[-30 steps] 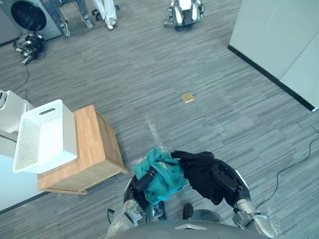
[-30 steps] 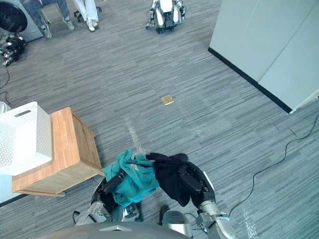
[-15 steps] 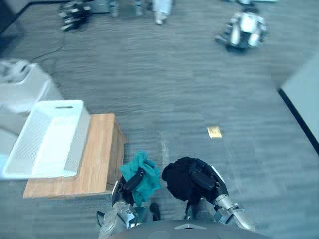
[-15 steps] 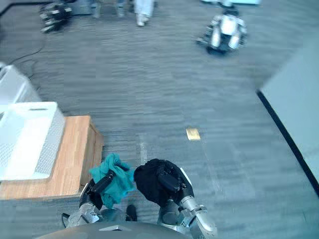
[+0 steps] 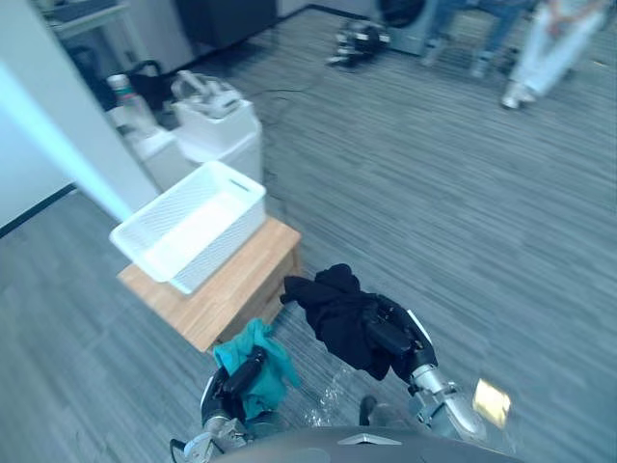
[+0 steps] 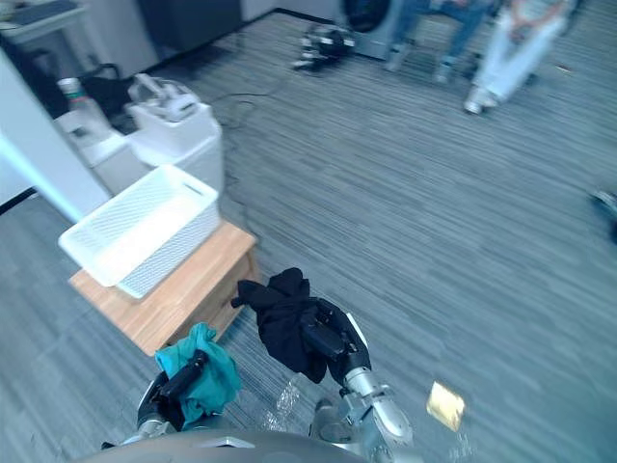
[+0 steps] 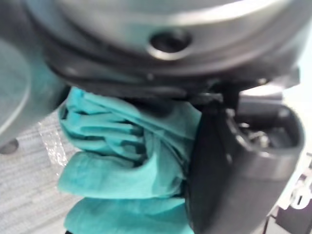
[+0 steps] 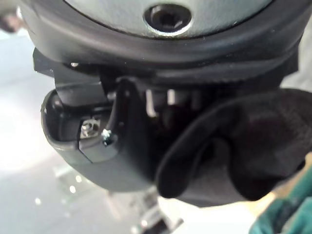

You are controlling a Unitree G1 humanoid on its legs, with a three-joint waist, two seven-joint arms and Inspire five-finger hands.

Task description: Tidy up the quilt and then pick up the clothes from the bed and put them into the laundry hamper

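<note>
At bottom centre, my left hand (image 5: 241, 372) is clenched round a teal garment (image 5: 270, 363). To its right, my right hand (image 5: 389, 335) grips a black garment (image 5: 333, 304), fingers curled into the cloth. Beyond, centre left, the white laundry hamper (image 5: 214, 241) stands on a wooden table (image 5: 246, 280). A seated person's legs (image 5: 540, 53) occupy the upper right.

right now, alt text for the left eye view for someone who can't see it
The robot's left hand grips a teal garment and its right hand a black garment, both held above grey carpet. Ahead to the left, a white laundry hamper sits on a low wooden stand.
</note>
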